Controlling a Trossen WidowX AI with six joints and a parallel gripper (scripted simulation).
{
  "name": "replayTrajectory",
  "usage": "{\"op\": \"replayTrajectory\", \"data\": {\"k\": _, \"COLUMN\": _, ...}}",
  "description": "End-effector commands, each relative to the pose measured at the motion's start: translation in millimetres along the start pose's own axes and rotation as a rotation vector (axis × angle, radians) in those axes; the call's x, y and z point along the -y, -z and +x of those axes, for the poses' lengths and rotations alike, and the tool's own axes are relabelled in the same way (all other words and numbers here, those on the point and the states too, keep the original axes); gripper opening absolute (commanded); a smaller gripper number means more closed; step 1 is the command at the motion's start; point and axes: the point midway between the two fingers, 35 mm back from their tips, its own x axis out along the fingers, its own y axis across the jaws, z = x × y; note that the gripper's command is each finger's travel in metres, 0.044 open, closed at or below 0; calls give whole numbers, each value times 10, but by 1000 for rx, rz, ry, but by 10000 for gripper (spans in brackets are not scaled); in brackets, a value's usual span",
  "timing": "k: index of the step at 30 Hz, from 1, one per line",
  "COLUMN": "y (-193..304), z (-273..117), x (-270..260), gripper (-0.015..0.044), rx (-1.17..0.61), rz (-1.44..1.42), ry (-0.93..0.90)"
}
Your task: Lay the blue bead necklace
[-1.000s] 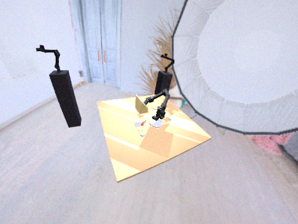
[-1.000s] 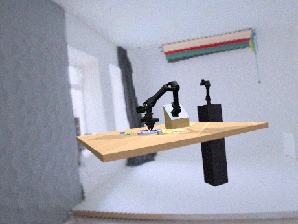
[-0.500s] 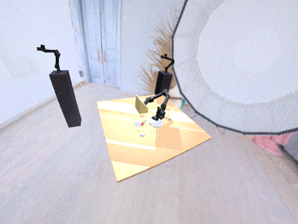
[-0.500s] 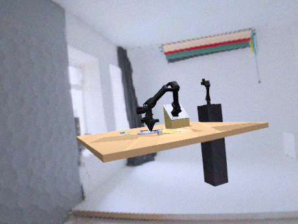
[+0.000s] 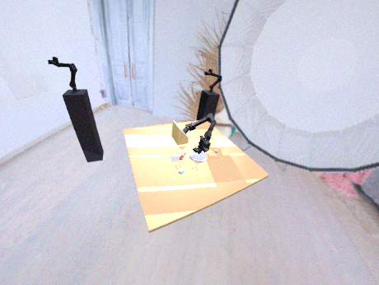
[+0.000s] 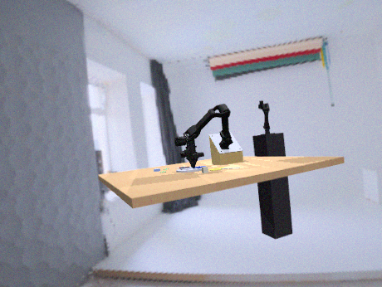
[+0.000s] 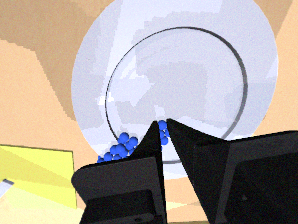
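Between the tips of the black parallel-jaw gripper (image 5: 199, 150) (image 6: 193, 166) (image 7: 162, 121), a few beads of the blue bead necklace (image 7: 121, 150) are pinched; the rest bunches beside the fingers, toward the wrist view's left. Both lie over the near edge of the round white bead board (image 5: 198, 158) (image 6: 181, 170) (image 7: 92, 75). Most of its groove curves ahead of the gripper, so the coming move probably turns on drawing the strand that way.

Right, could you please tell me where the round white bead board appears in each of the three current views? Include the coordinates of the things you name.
Top: the round white bead board (image 5: 198, 158) (image 6: 181, 170) (image 7: 95, 60), just right of centre.
Exterior: centre, slightly low, seen nearly edge-on.
Wrist: filling the upper middle.
Shared landmark: the black jaws (image 5: 198, 151) (image 6: 193, 167).
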Motion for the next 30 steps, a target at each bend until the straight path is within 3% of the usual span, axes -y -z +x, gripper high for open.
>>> {"op": "replayTrajectory", "data": {"k": 1, "y": 0, "z": -2, "x": -3, "gripper": 0, "rx": -1, "rz": -1, "ry": 0}}
{"op": "replayTrajectory", "data": {"k": 30, "y": -57, "z": -252, "x": 148, "gripper": 0, "rx": -1, "rz": 4, "ry": -3}}
